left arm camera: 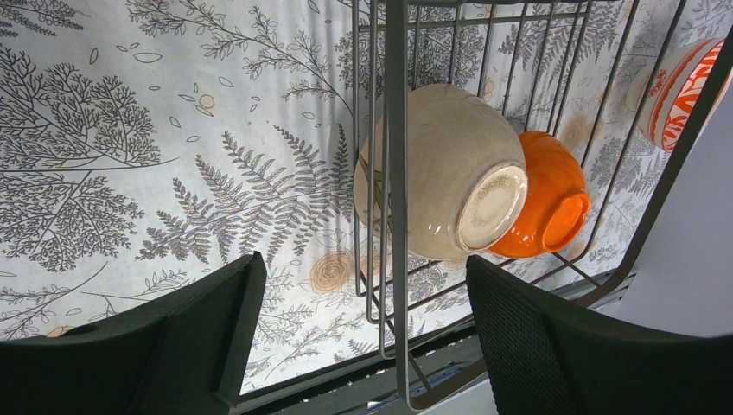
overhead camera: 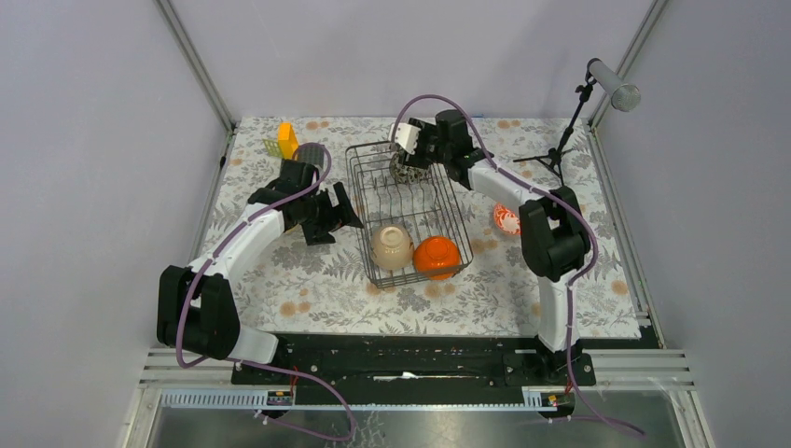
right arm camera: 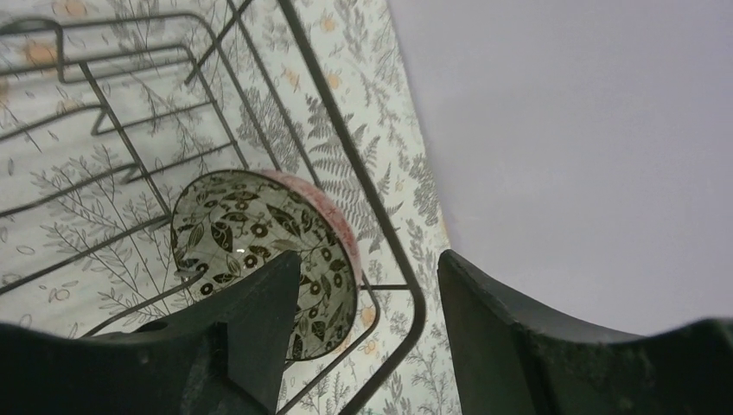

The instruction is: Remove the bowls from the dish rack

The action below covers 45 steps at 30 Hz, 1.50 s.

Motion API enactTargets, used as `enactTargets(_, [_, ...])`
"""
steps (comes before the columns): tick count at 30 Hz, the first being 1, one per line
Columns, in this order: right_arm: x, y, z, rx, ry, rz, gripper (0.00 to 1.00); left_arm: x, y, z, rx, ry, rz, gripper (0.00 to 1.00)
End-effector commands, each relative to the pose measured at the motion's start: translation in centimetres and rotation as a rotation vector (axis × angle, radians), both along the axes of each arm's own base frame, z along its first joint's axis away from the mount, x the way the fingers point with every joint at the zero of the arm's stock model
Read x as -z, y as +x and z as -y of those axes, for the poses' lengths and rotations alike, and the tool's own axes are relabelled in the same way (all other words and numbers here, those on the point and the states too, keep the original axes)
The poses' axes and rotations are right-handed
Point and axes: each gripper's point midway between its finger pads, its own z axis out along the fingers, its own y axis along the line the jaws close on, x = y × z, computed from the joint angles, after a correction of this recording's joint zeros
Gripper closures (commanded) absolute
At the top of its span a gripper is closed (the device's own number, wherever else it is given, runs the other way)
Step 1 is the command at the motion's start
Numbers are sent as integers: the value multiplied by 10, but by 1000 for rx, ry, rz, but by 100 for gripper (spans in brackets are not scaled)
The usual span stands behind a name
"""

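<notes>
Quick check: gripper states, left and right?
Left gripper: open, empty.
Right gripper: open, still short of the rim of the pink leaf-patterned bowl, not clamped.

Beige bowl (left arm camera: 432,164) touching orange bowl (left arm camera: 549,194) inside the wire dish rack (left arm camera: 395,130), beyond the spread left claw (left arm camera: 363,264)

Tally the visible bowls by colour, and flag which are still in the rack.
Beige bowl: 1, in the dish rack
Orange bowl: 1, in the dish rack
Pink bowl, leaf-patterned inside: 1, in the dish rack
White bowl with red bands: 1, on the table
Total: 4 in clear view
</notes>
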Motion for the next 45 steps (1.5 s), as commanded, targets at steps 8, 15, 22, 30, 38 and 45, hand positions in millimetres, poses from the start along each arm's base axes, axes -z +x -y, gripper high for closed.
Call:
enactTargets(8, [10,25,-4,12,-78,100,32,-7,1,-4,-21,17,31,10])
enactTargets(15, [20,40,2,8,-90,109,39,-1,-6,-8,-29,37,4,10])
enactTargets(22, [25,35,-7,-34,-64,86,43,-1,-3,-7,-25,39,1,10])
enactTargets(30, [22,34,-9,-51,-65,97,79,-8,-1,-9,-15,58,3,10])
enactTargets(38, [-11,30,-5,-28,-30,159,100,-22,12,-4,6,52,28,10])
enactTargets(45, [-50,24,0,24,9,258,100,-33,20,-1,12,38,56,10])
